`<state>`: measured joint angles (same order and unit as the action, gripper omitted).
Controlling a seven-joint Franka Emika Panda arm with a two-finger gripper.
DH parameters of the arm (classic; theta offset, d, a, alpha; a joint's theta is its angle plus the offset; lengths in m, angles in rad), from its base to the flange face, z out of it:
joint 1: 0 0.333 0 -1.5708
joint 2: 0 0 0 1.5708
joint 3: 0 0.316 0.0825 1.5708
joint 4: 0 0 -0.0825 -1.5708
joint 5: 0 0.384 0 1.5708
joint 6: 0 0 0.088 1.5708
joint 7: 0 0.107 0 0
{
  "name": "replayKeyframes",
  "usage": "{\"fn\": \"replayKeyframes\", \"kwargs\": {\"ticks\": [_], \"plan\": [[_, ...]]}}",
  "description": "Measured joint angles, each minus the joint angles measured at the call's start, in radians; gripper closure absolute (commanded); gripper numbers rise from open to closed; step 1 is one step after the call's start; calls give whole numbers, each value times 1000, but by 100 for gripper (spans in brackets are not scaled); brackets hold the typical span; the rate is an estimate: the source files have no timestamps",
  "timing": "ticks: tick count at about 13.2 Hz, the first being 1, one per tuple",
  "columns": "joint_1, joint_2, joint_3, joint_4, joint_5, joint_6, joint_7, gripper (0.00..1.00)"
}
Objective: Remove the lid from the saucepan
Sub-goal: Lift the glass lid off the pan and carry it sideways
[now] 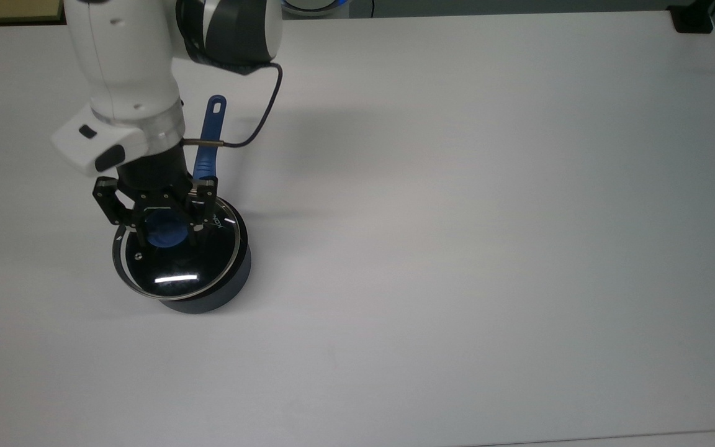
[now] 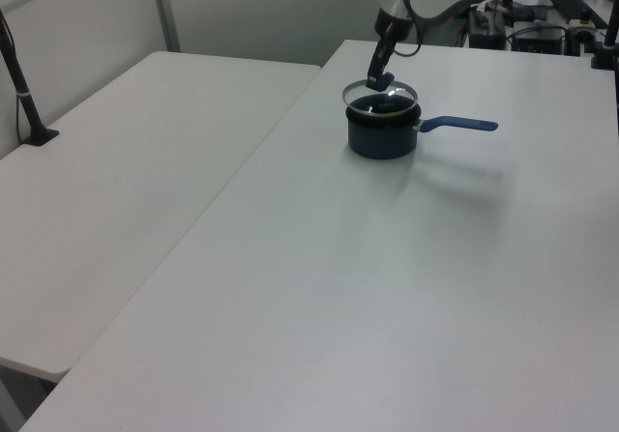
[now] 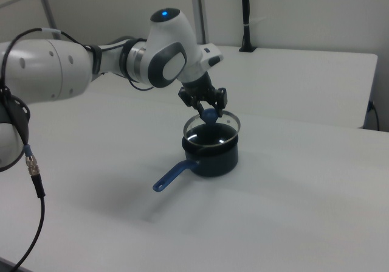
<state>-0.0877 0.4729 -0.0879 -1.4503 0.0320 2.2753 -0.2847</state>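
White worktop (image 1: 457,217) carried the saucepan (image 1: 208,292), and your end effector (image 1: 163,231) had its fingers closed on the blue knob of the lid (image 1: 174,261), the one part that let you raise the glass level. You held the lid just above the saucepan's rim, slightly off-centre, so it could clear the wall.

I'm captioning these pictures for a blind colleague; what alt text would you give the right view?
A white robot arm's gripper holds a glass lid by its blue knob, lifted just above a small dark saucepan on a white table. The saucepan's blue handle points toward the right view's lower left.
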Motion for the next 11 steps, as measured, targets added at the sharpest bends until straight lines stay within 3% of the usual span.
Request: {"fn": "replayKeyframes", "kwargs": {"ticks": [4,8,11], "plan": [[38,-41,-5,0,0,-37,-1,65],[201,-68,-91,0,1,-108,-1,65],[284,-72,-108,-7,2,-118,21,65]]}}
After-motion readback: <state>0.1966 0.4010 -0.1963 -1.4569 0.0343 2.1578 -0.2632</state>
